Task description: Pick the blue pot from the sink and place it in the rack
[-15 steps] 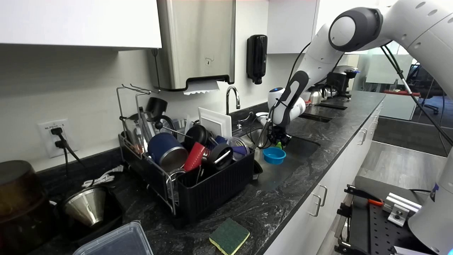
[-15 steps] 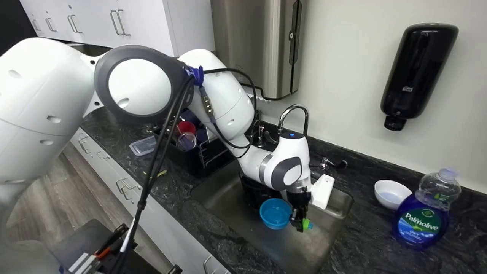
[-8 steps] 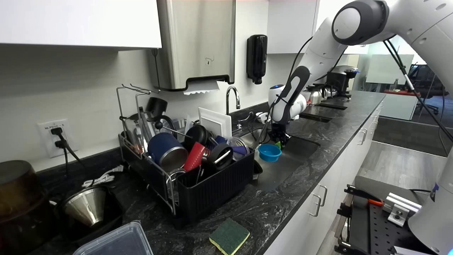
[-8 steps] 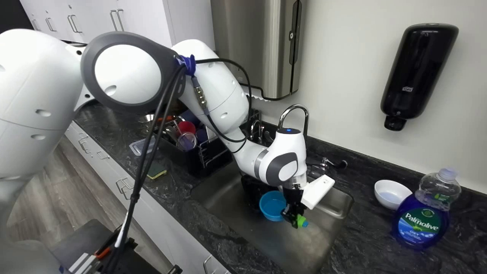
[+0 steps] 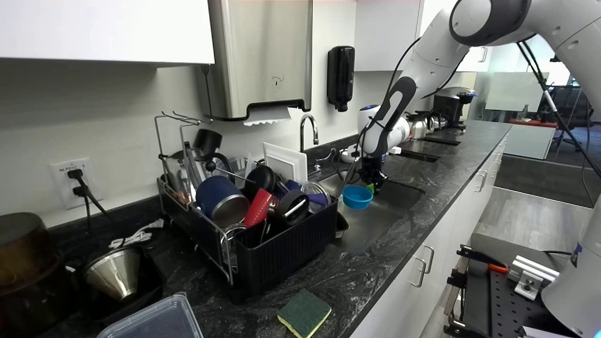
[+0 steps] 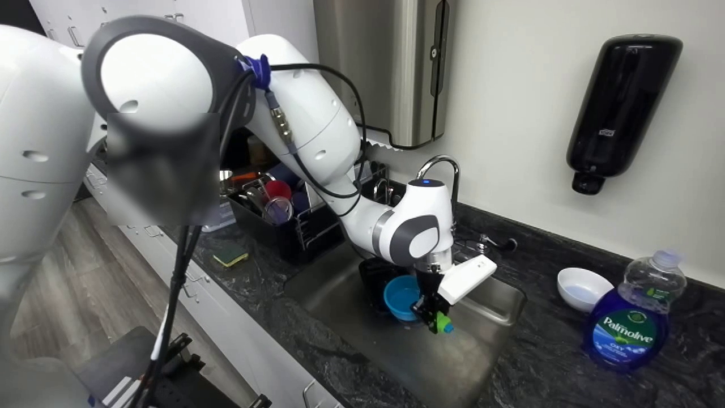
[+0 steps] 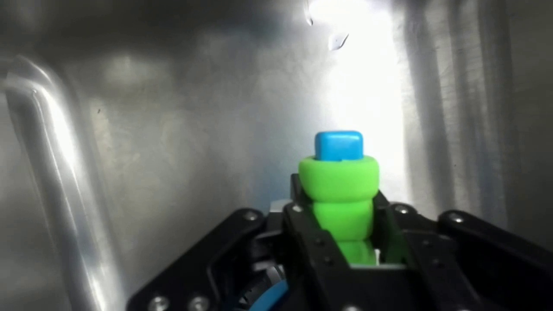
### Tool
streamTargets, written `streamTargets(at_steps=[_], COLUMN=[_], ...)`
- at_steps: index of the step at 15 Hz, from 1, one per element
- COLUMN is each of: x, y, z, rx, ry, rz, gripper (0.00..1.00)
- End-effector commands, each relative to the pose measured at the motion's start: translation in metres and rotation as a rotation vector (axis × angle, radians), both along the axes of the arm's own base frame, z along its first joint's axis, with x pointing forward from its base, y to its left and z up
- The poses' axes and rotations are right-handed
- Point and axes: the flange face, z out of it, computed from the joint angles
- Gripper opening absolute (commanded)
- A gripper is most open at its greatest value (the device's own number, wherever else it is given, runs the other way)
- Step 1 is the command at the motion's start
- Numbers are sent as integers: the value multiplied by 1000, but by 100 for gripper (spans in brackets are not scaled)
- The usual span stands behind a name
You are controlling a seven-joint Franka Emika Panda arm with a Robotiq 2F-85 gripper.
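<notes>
As dishes (image 5: 219,199) crowd rack (image 5: 281,263), sponge (image 5: 305,310) on ctr (image 5: 347,281)

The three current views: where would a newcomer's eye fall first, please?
Most likely on the big white robot arm, which reaches down over the sink in both exterior views. Next, probably on the bright blue pot there, and on its green handle, pinched between the dark fingers of the hand in the wrist view. After that, perhaps on the rack next to the sink, heaped with kitchenware.
</notes>
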Motion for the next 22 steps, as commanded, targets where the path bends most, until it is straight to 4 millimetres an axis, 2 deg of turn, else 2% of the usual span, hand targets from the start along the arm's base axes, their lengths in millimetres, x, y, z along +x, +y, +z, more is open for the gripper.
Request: streamTargets(at_steps=[1,6,12,17,22], x=[-4,-3,-13,-31,-45], y=[8,11,20,38,50], z=[18,32,33,35,49], rx=[23,35,43,110,159], ry=[-38,-109,-111,-41,-4], rz=[-113,-307,-410,-293,-189], gripper=[8,8,8,8,8])
